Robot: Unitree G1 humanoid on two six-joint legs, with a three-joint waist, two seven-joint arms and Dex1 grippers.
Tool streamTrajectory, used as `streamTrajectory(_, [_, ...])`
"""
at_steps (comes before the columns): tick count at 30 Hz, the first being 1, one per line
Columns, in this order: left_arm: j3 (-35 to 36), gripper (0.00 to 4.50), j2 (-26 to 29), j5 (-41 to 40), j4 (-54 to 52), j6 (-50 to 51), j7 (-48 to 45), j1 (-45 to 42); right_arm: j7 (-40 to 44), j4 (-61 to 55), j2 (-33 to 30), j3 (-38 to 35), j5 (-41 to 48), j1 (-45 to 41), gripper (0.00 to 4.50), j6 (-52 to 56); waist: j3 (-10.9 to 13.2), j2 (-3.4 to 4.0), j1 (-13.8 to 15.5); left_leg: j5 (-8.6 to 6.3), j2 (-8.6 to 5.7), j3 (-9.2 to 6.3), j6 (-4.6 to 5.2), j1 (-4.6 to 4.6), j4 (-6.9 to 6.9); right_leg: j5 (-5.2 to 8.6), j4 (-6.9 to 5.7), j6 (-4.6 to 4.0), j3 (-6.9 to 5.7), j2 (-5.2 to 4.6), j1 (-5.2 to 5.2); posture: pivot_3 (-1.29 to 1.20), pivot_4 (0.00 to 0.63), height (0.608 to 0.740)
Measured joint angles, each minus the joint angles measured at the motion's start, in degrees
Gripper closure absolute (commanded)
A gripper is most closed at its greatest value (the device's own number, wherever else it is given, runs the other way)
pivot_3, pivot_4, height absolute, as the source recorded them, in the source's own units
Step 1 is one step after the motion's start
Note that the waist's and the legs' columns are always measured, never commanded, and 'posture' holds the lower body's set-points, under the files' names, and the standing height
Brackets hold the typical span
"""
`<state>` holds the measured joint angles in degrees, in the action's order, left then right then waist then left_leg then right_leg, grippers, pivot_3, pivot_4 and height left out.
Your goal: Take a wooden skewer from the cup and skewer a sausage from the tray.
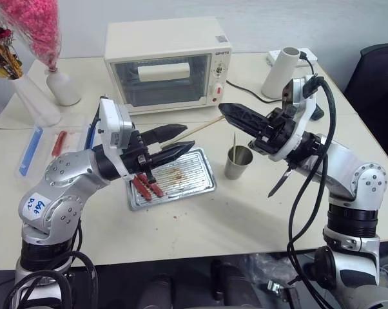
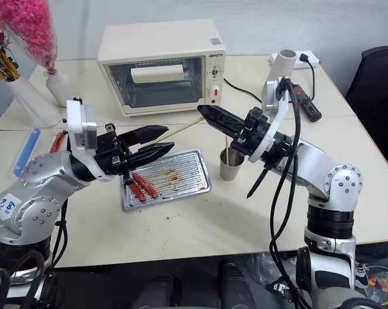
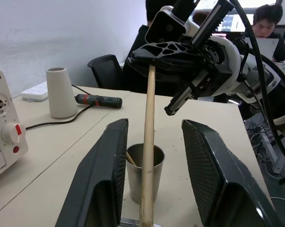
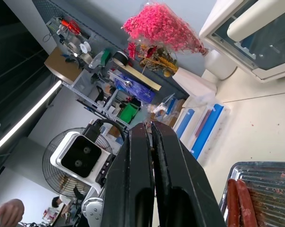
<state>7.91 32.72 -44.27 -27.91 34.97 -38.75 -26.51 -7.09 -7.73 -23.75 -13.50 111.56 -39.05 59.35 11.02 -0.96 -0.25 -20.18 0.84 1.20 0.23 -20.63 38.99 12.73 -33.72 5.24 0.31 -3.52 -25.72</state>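
Your right gripper (image 2: 203, 111) is clenched on one end of the thin, pale tan wooden skewer (image 2: 181, 129), which slopes down between the left gripper's (image 2: 163, 141) two black ribbed fingers; those stand parted around the stick and, as far as the left wrist view shows, do not yet pinch it. Close them squarely on the shaft before letting go. Two glossy red-brown sausages (image 2: 142, 185) lie at the near end of the ribbed, grease-stained silvery tray (image 2: 189, 172). The small shiny steel cup (image 2: 230, 167) stands just beside it.

Oven (image 1: 165, 61) blocks behind tray (image 1: 195, 172); cup (image 1: 238, 162) crowds right.
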Motion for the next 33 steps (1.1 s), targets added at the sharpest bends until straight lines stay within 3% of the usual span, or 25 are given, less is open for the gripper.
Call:
streamTrajectory(4, [-0.1,4.48,-0.4,-0.1,0.5,0.0,-0.1,0.0,-0.4,-0.1,0.2,-0.1,0.0,0.0,4.5,-0.4,0.0,0.0,0.0,0.0,0.0,0.0,0.0,0.0,0.0,0.0,0.0,0.0,0.0,0.0,0.0,0.0,0.15,0.74])
streamTrajectory(13, [-0.1,4.48,-0.4,0.1,0.9,0.0,-0.1,-0.2,-1.0,-0.1,0.5,-0.2,0.0,0.0,4.5,-0.5,0.0,0.0,0.0,0.0,0.0,0.0,0.0,0.0,0.0,0.0,0.01,0.0,0.01,-0.01,0.0,0.0,0.15,0.74])
streamTrajectory(14, [-0.1,4.5,-0.3,0.2,0.9,0.0,-0.1,-0.2,-1.0,-0.1,0.5,-0.2,0.0,0.0,4.0,-0.5,0.0,0.0,0.0,0.0,0.0,0.0,0.0,0.0,0.0,0.0,0.01,0.0,0.01,-0.01,0.0,0.0,0.15,0.74])
streamTrajectory(19, [0.4,4.5,1.5,1.0,1.7,0.0,0.4,-0.2,-0.9,-0.1,-0.4,-0.1,0.0,0.0,2.48,-0.5,0.0,0.0,0.0,0.0,0.01,-0.01,0.0,0.0,0.0,0.0,0.01,0.0,0.01,-0.01,0.0,0.0,0.15,0.74])
streamTrajectory(24, [7.4,4.5,8.2,0.6,1.3,0.9,-0.2,3.6,2.1,0.6,-7.9,3.0,-4.5,-4.9,0.8,1.1,0.0,0.06,-0.7,-0.01,0.02,0.11,0.01,-0.01,-0.03,0.01,-0.01,-0.02,-0.01,-0.05,-0.13,0.0,0.15,0.74])
streamTrajectory(29, [17.7,4.5,14.6,-2.3,-1.4,4.1,-1.7,13.2,11.7,-0.6,-12.7,9.9,-22.3,-12.7,0.8,2.3,0.0,0.06,-1.4,0.0,0.09,0.14,-0.01,-0.54,0.0,0.04,-0.17,-0.06,0.0,-0.09,-0.78,0.0,0.15,0.74])
streamTrajectory(33, [30.1,4.5,18.2,-4.3,-4.5,7.7,-5.3,26.7,20.0,-4.1,-14.3,21.5,-40.3,-17.6,0.8,2.1,0.1,0.09,-1.6,0.01,0.2,0.19,-0.04,-0.64,-0.06,0.09,-0.15,-0.16,-0.02,-0.05,-0.99,0.0,0.15,0.74])
